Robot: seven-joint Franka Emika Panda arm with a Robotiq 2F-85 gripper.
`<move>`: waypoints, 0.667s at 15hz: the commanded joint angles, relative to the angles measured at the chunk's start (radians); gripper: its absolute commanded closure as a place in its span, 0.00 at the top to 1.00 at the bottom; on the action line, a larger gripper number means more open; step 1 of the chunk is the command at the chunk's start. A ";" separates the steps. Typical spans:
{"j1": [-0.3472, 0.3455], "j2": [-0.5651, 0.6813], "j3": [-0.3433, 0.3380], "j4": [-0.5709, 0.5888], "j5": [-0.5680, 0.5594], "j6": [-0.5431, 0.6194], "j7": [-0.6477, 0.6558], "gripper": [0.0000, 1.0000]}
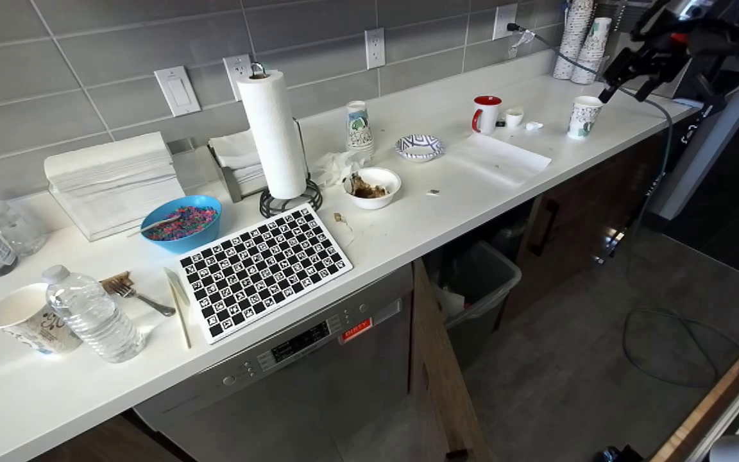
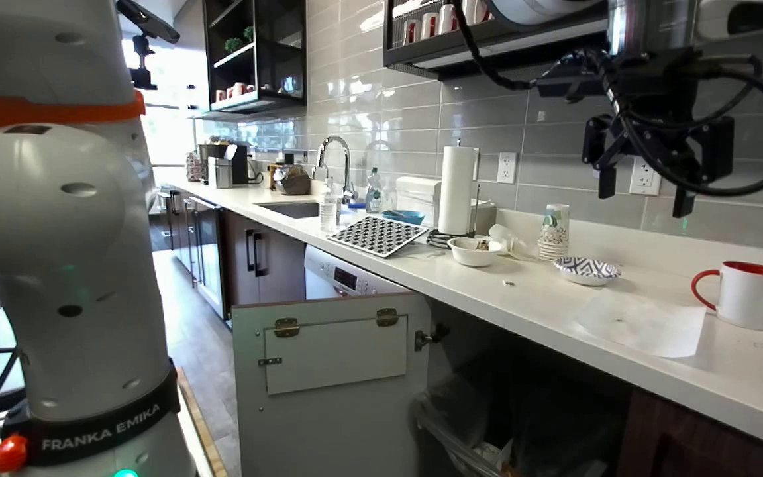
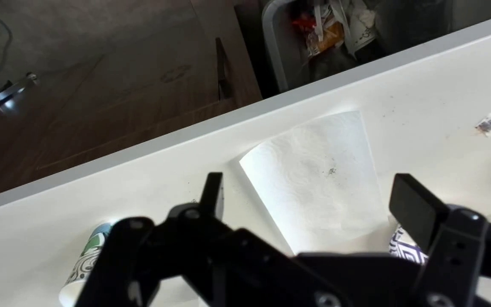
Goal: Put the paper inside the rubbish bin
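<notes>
The gripper (image 2: pixel 646 192) hangs in the air above the counter (image 1: pixel 401 224), fingers (image 3: pixel 418 207) spread wide, released. The paper (image 3: pixel 313 183) lies on the counter below, well apart from the gripper and close to the front edge: plain white, dark specks (image 3: pixel 331 171) near its middle, one edge looks slightly lifted. The rubbish bin (image 3: pixel 273 42) sits lower, tucked under the counter, cabinet door (image 2: pixel 328 424) beside it swung out. I can see trash (image 3: pixel 328 36) inside and a see-through liner (image 2: pixel 454 401) at the rim. Around the paper: patterned bowl (image 2: pixel 587 268) just beside it, red-and-white mug (image 2: pixel 749 298) also just beside, toward the back; printed cup (image 1: pixel 582 119) upright, further along. Other way down the counter: white bowl (image 1: pixel 373 204) with brown leftovers (image 1: pixel 365 188), stacked cups (image 1: pixel 360 131) behind it, paper towel roll (image 1: pixel 273 135) upright, checkered board (image 1: pixel 263 273) near that, blue bowl (image 1: pixel 190 244) with colorful bits (image 1: pixel 186 221), clear bottle (image 1: pixel 97 314) standing, fork (image 1: pixel 151 303) lying near it.
</notes>
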 commanded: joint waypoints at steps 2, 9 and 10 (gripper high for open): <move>-0.047 0.221 0.048 0.171 0.048 -0.004 0.008 1.00; -0.125 0.347 0.121 0.280 0.034 -0.008 0.024 1.00; -0.134 0.371 0.128 0.301 0.034 -0.010 0.029 1.00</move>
